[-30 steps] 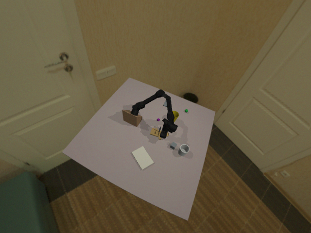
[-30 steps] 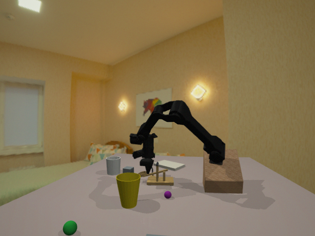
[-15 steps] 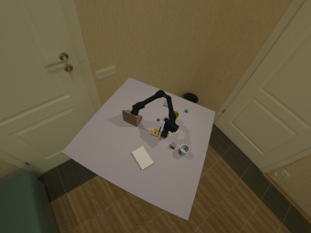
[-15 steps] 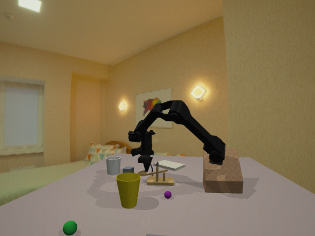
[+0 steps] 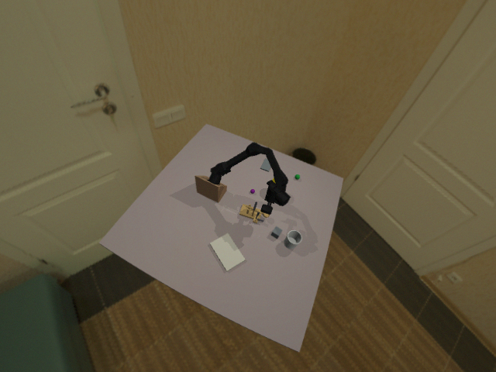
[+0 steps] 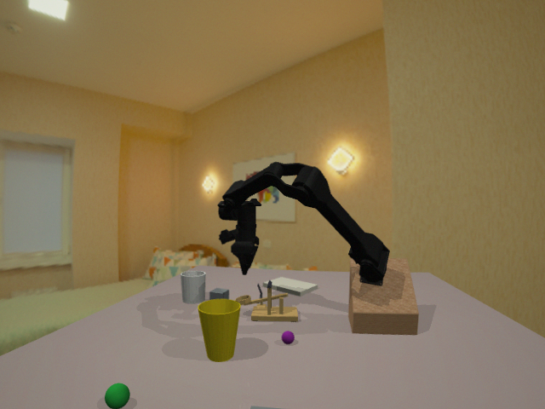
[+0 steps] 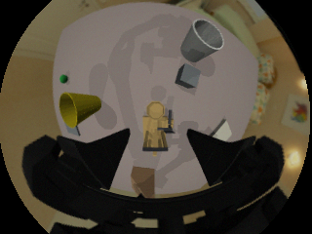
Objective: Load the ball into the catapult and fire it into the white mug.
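Note:
The wooden catapult (image 5: 245,211) (image 6: 275,313) (image 7: 155,110) stands on the table, its throwing arm sloping down to an empty cup end on the white mug's side. A dark lever (image 6: 260,289) (image 7: 170,119) stands beside the arm. The white mug (image 5: 293,239) (image 6: 193,286) (image 7: 202,41) is upright, past the cup end and off to one side. A purple ball (image 5: 253,191) (image 6: 288,337) and a green ball (image 5: 297,176) (image 6: 117,395) (image 7: 63,78) lie on the table. My gripper (image 5: 266,208) (image 6: 244,272) (image 7: 159,132) is wide open, empty, and points down above the catapult's cup end.
A grey block (image 5: 276,232) (image 6: 219,294) (image 7: 189,76) sits between catapult and mug. A yellow cup (image 6: 220,332) (image 7: 80,108) stands on the green ball's side. A white book (image 5: 227,252) (image 6: 290,285) lies opposite. A brown wedge (image 5: 210,187) (image 6: 382,308) is by the arm's base.

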Robot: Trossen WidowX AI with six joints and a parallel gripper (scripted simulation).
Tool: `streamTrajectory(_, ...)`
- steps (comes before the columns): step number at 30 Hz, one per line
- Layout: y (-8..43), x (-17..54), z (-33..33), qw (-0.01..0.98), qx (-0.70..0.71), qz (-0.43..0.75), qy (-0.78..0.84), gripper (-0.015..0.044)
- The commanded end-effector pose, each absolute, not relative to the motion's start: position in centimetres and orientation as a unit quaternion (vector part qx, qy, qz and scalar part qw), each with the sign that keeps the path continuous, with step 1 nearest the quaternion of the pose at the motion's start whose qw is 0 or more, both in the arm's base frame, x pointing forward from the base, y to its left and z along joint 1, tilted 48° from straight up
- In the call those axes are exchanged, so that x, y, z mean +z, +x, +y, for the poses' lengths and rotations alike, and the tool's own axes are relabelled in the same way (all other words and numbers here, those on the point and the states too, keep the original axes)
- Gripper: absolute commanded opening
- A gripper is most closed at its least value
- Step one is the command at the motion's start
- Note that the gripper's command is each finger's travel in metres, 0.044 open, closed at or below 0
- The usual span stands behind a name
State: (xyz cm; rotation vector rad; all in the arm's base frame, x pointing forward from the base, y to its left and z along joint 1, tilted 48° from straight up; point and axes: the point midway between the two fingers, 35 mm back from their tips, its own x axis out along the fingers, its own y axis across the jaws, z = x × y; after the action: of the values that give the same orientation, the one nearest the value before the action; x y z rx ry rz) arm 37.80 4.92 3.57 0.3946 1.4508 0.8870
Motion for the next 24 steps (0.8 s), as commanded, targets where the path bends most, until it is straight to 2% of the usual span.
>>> streamTrajectory(1, 38.1, 6.4, 1.9, 0.650, 0.388, 0.632, 0.170, 0.0440)
streamTrajectory(2, 37.9, 4.4, 3.9, 0.647, 0.387, 0.634, 0.174, 0.0440)
streamTrajectory(15, 27.1, 1.4, 3.0, 0.641, 0.391, 0.637, 0.175, 0.0440)
streamTrajectory(20, 26.4, 1.0, 3.3, 0.641, 0.391, 0.637, 0.175, 0.0440)
streamTrajectory(24, 25.9, -1.8, 6.1, 0.641, 0.391, 0.637, 0.175, 0.0440)
